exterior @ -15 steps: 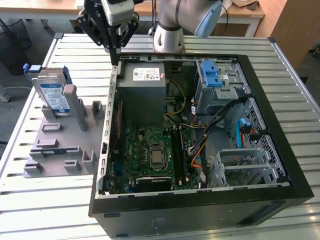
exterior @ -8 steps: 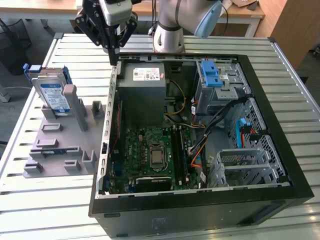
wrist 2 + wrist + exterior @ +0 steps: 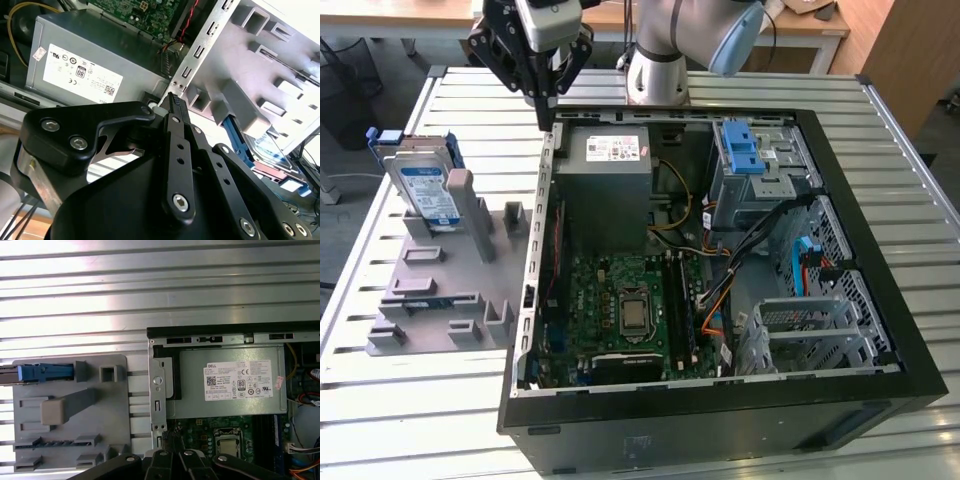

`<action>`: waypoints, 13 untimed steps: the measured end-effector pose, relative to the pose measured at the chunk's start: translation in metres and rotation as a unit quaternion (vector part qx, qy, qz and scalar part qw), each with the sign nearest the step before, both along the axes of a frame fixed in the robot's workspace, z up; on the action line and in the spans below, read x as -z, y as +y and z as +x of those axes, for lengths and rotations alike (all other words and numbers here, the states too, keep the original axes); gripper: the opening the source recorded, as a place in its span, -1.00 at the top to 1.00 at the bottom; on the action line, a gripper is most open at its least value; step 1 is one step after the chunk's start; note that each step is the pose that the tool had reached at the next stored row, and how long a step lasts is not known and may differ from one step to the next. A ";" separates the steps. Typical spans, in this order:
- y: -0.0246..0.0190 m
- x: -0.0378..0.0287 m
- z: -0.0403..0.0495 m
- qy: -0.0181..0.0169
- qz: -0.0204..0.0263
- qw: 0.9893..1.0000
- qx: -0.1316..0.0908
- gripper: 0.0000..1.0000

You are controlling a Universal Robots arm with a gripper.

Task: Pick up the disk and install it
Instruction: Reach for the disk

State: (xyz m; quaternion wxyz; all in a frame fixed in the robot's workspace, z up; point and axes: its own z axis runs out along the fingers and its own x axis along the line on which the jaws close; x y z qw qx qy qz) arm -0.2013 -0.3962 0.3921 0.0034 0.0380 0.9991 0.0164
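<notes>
The gripper (image 3: 172, 100) is nearest in the second wrist view. Its black jaws are closed together on nothing, and the tip is over the case (image 3: 200, 55) wall, beside the power supply (image 3: 95, 55). Past the wall is the grey fixture (image 3: 260, 65), and behind that the disk (image 3: 272, 150), silver with a blue frame and partly hidden.

In the first wrist view the gripper (image 3: 172, 450) hangs above the case (image 3: 157, 390) wall. The power supply (image 3: 225, 385) lies inside the wall and the fixture (image 3: 70, 410) outside it on the table (image 3: 150, 280). The disk (image 3: 45, 372) is seen edge-on in a fixture slot.

In the exterior view the case (image 3: 720, 420) lies open on the table (image 3: 410, 420). The gripper (image 3: 546, 118) points down at the case's far corner on the exterior view's left. The disk (image 3: 425, 185) stands upright in the fixture (image 3: 430, 300), apart from the gripper.
</notes>
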 end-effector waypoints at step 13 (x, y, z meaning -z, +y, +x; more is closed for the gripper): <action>0.0002 0.0004 -0.0055 0.000 0.000 1.000 0.000 0.79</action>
